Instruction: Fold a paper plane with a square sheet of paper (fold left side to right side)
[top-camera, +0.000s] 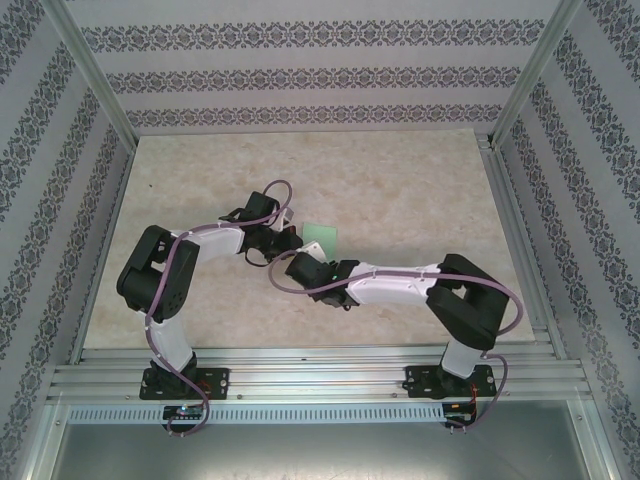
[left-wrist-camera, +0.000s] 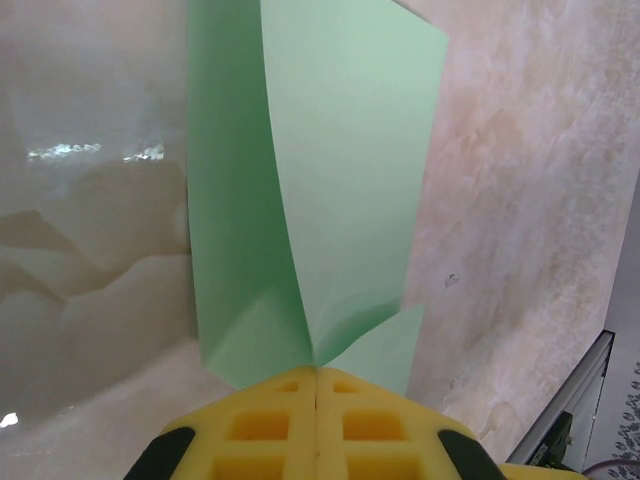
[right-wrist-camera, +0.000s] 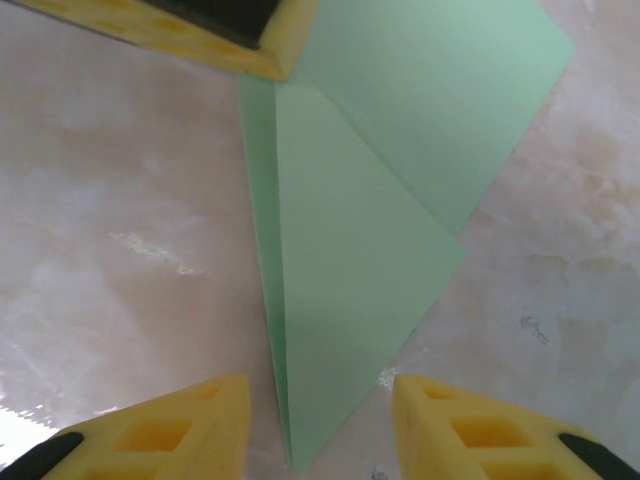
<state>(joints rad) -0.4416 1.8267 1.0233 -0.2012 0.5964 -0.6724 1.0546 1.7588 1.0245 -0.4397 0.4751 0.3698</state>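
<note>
My left fingers (left-wrist-camera: 316, 392) are pressed tight together on the near edge of the paper (left-wrist-camera: 345, 150), pinching it right where a crease runs into them. The paper is pale mint green and plain on the faces I can see. One flap stands up along that crease and another layer lies under it. It rests near the middle of the bench (top-camera: 420, 180), well apart from every edge.

My right fingers (right-wrist-camera: 480, 425) stand apart and hold nothing. The paper's pointed end lies on the bench between them, and as far as I can tell it touches neither. From that wrist I see a diagonal fold crossing the paper, and one of my left fingers at its far end.

The bench top is cream marble pattern with patches of glare. Walls with bands of dark floral wallpaper (top-camera: 300, 38) stand around it, framed by aluminium posts (top-camera: 92, 75). Slotted rails (top-camera: 320, 375) run along the near edge where my bases are bolted. Purple cables (top-camera: 205, 238) loop along both arms. From above, my two wrists crowd over the paper and cover most of it.
</note>
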